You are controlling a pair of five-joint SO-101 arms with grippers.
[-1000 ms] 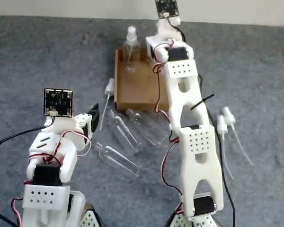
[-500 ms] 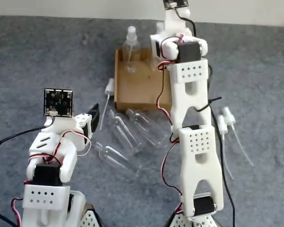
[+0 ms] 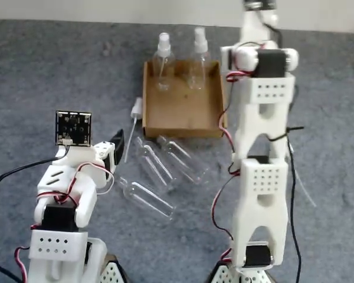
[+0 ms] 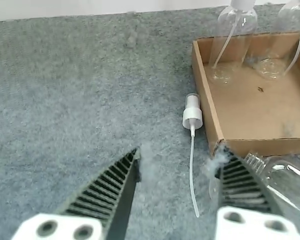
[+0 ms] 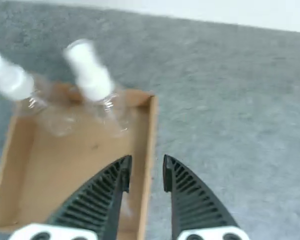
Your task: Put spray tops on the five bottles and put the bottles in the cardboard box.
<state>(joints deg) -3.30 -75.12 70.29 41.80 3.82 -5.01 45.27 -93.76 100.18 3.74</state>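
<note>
Stock: two capped bottles upright at 12 o'clock in cardboard box; three uncapped bottles on counter at its 6 o'clock; left claw released, right claw narrowly parted, both empty.

no writing, label, number or sign can be read in any view. the cardboard box has plain brown faces; a dark speck on its floor is too small to read as print. the dark circuit board on the left arm's wrist carries tiny marks that cannot be made out.
</note>
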